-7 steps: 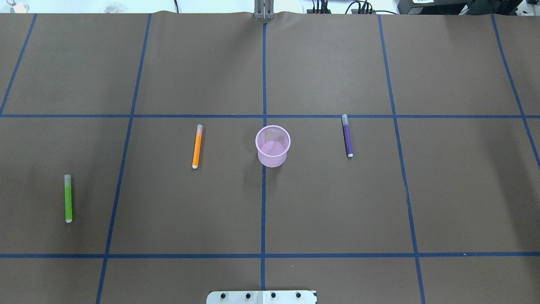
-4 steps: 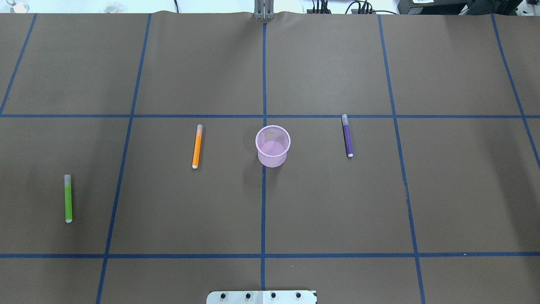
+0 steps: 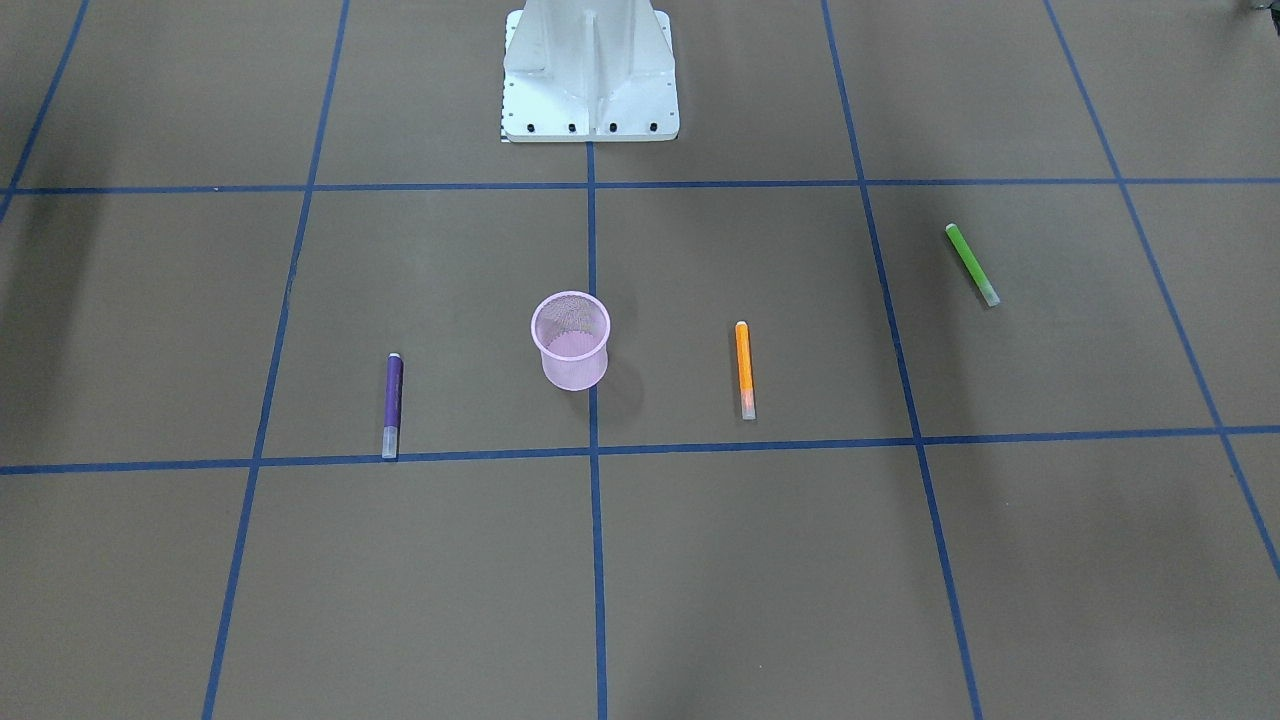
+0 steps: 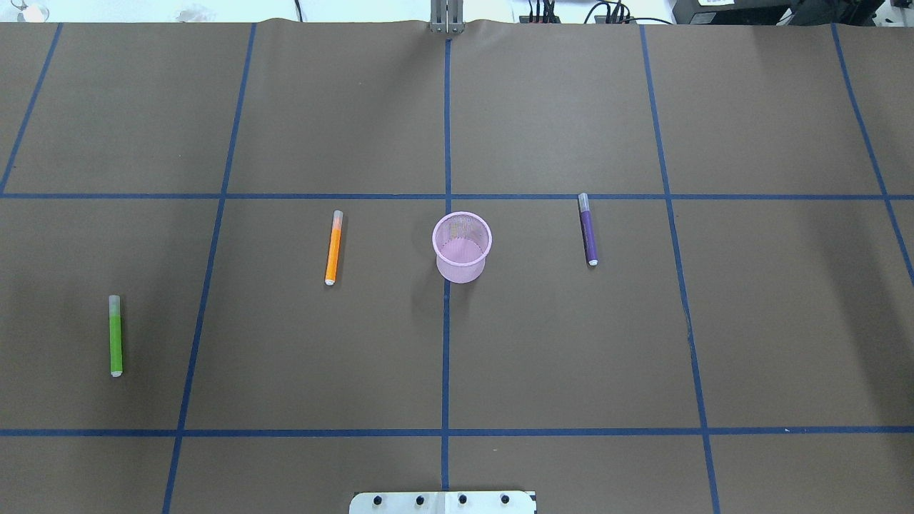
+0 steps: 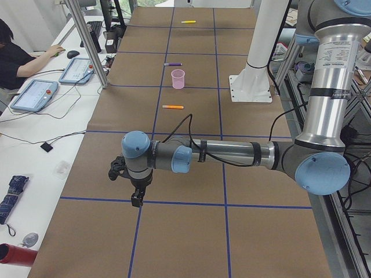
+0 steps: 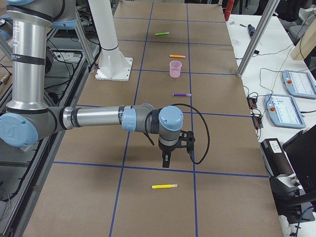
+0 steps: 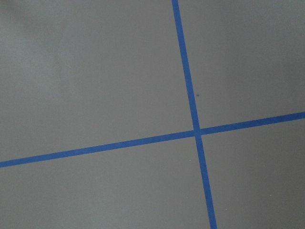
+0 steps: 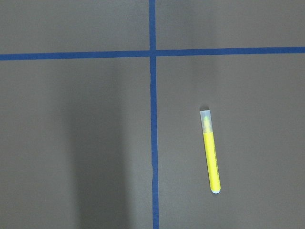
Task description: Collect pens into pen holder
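Pink pen holder stands between orange pen and purple pen; yellow pen lies near right gripper. 2 arms outstretched low; jaws wide open.

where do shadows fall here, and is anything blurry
overhead exterior: dark patch around the green pen, faint shadow beside the pink pen holder; right wrist view: broad dark band left of the tape line, yellow pen sharp; left wrist view: evenly lit, no glare.
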You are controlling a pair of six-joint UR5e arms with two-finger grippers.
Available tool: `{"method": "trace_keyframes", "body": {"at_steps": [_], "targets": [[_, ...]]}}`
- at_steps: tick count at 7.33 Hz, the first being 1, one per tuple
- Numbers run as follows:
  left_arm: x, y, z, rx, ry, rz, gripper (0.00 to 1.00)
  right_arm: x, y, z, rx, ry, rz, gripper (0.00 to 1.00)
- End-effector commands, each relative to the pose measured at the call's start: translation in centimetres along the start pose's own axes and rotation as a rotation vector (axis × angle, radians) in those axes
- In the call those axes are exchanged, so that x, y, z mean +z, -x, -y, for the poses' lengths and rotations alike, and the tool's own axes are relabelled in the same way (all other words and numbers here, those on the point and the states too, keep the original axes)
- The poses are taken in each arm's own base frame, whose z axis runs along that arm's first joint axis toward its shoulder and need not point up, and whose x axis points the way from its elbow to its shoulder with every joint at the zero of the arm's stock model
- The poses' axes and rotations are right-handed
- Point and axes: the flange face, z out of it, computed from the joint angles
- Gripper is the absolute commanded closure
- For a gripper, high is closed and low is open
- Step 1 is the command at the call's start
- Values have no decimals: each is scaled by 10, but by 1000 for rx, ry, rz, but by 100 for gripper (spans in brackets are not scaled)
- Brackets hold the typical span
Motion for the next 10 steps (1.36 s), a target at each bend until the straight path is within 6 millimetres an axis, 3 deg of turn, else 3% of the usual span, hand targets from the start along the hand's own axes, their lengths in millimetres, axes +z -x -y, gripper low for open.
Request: {"method": "trace_keyframes", "body": {"at_steps": [1,2,4,6,7,8,9,10], "targets": [[-15,-54,18,24,-35,-22,0,14,-8,10,23,26,37,1],[4,-79,21,-118,-2,-37,0,17,-8,6,24,22,87,1],[44,-166,24,-323,-34,-96,0,21,-10,6,23,23,89,1],[65,-198,-16,-448,-69,-169,2,19,-9,7,23,17,89,1],[65,-236,-42,-466,-85,-141,7,19,-9,7,23,17,88,1],[70,-265,-74,-459,-89,-102,4,18,-9,7,23,16,88,1],[78,-280,-96,-461,-68,-84,2,17,-7,9,20,13,88,1],[93,-297,-105,-484,-52,-68,2,16,-6,10,16,11,88,1]]}}
